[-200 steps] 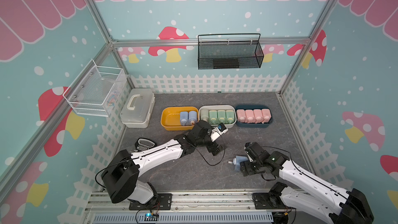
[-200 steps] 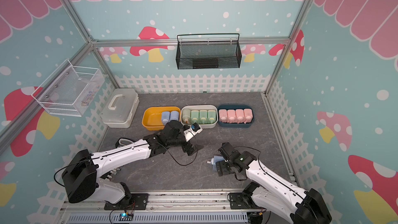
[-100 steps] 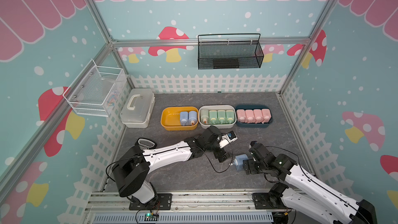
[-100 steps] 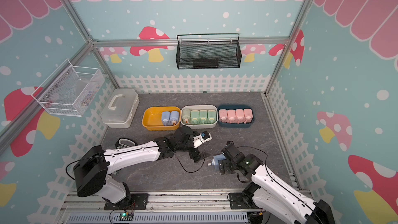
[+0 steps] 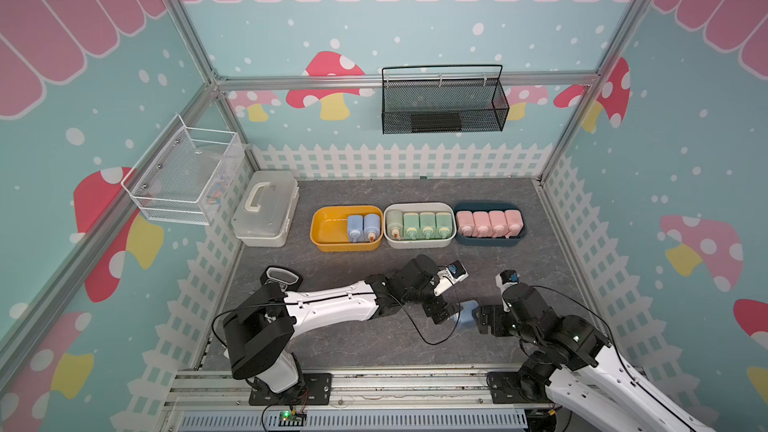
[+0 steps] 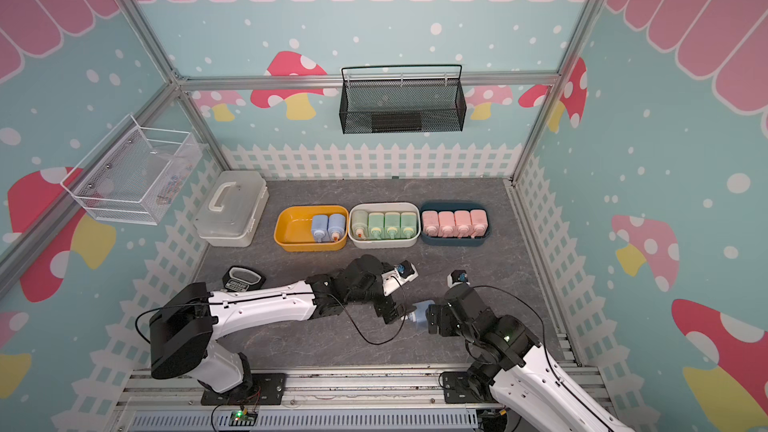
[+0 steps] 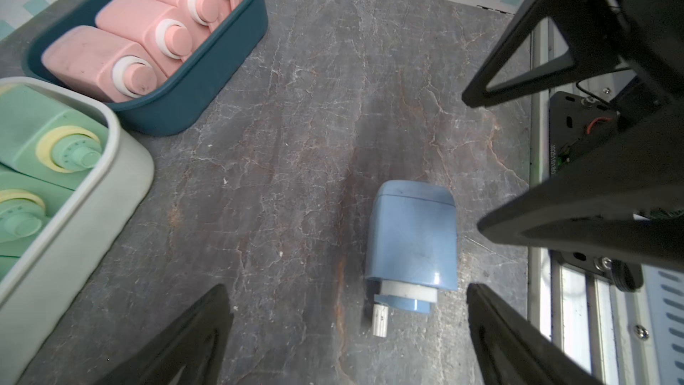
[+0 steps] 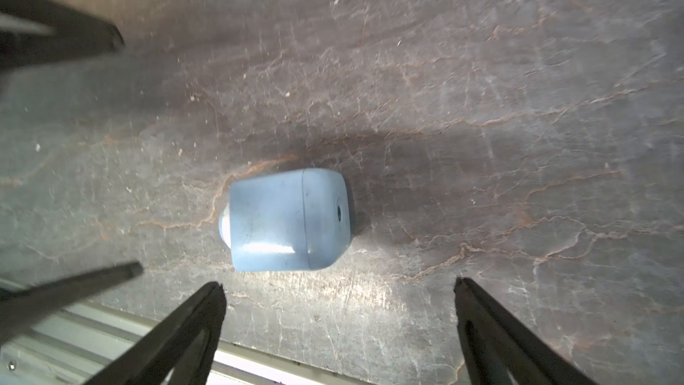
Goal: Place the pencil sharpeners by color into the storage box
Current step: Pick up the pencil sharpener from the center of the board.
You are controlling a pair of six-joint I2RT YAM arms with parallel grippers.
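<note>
One blue pencil sharpener (image 5: 468, 317) (image 6: 420, 314) lies on its side on the dark table, between my two grippers. My left gripper (image 7: 348, 290) (image 5: 446, 312) is open, and the sharpener's (image 7: 411, 238) white knob end lies below and beyond its fingertips. My right gripper (image 8: 337, 283) (image 5: 481, 321) is open too, with the sharpener (image 8: 288, 220) just beyond its tips. Behind stand the storage boxes: a yellow one (image 5: 326, 238) with two blue sharpeners (image 5: 364, 226), a white one (image 5: 417, 205) with several green ones (image 5: 419, 224), and a dark blue one (image 5: 490, 241) with several pink ones (image 5: 489, 222).
A translucent lidded case (image 5: 266, 209) stands left of the boxes. A small black device (image 5: 280, 277) lies by the left arm. A white wire basket (image 5: 183, 176) hangs on the left wall and a black mesh basket (image 5: 444, 101) on the back wall. A metal rail (image 5: 374, 384) runs along the front.
My left arm has swung from near the white box to the right and forward, up to the blue sharpener. My right gripper has drawn back slightly from it and opened a little wider.
</note>
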